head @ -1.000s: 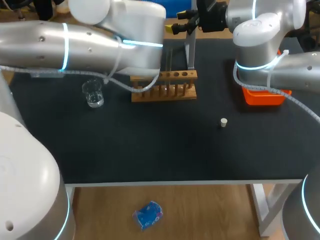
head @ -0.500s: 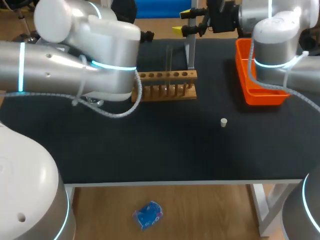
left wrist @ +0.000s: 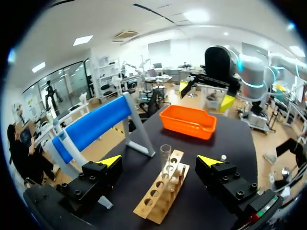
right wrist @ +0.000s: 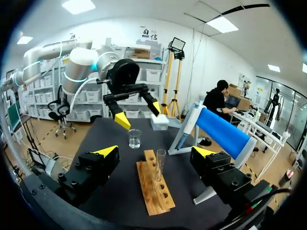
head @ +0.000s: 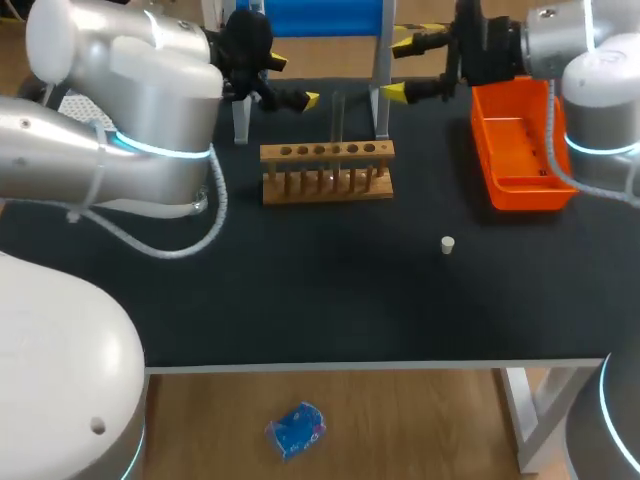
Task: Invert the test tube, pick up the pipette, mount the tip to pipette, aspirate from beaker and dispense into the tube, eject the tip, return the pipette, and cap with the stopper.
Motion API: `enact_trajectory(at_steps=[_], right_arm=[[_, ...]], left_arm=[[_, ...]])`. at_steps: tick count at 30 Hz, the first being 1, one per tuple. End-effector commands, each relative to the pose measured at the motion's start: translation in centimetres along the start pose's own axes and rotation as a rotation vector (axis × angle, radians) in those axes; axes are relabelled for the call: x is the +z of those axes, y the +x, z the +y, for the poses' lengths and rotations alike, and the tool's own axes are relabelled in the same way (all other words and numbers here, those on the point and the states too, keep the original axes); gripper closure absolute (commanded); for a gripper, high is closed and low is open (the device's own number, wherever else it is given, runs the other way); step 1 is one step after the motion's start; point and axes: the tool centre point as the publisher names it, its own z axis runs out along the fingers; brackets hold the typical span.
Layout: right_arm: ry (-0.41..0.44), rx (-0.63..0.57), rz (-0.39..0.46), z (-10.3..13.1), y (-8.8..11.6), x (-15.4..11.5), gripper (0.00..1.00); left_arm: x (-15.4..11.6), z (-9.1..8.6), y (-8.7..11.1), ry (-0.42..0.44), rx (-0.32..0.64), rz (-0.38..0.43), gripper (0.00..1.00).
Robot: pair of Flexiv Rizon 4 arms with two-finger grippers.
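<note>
Head view: test tube [head: 337,118] stands upright in the wooden rack [head: 327,172]; left gripper [head: 295,82] and right gripper [head: 397,70] hang either side of it, neither touching; stopper [head: 448,244] lies loose nearer the front edge.
Left wrist view: fingers spread wide, empty; tube ahead between them.
Right wrist view: same, spread and empty; beaker [right wrist: 135,138] beyond rack.
The glass already stands mouth up in its hole, so it needs no inverting now.

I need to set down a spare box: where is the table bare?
Bare: the wide front strip between the wooden rack and the near edge, save the stopper. Crowded: the back, around rack, test tube and orange bin.
</note>
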Motion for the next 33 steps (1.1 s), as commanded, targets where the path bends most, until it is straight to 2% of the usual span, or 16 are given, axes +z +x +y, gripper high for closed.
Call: enact_trajectory(at_steps=[1,3,9,13,20,26,33], right_arm=[[0.008,0.001,0.003,0.2,0.2,-1.2,0.00],[0.008,0.001,0.003,0.2,0.2,-1.2,0.00],[0.008,0.001,0.003,0.2,0.2,-1.2,0.00],[0.008,0.001,0.003,0.2,0.2,-1.2,0.00],[0.016,0.028,0.025,-3.5,3.4,-4.2,0.00],[0.001,0.050,0.034,-5.7,5.9,-6.7,0.00],[0.010,0.058,0.035,-8.0,8.7,-8.4,0.00]], left_arm=[[-0.2,0.0,0.1,-0.032,0.043,0.387,0.00],[0.2,0.1,0.4,-0.038,0.044,0.413,0.00],[1.8,0.2,0.4,-0.060,0.035,0.398,0.00],[2.8,0.1,0.1,-0.061,0.040,0.437,0.00],[3.9,0.3,-0.6,-0.065,0.041,0.422,0.00],[4.6,0.7,-1.2,-0.064,0.023,0.411,0.00],[5.2,0.9,-1.5,-0.057,0.026,0.370,0.00]])
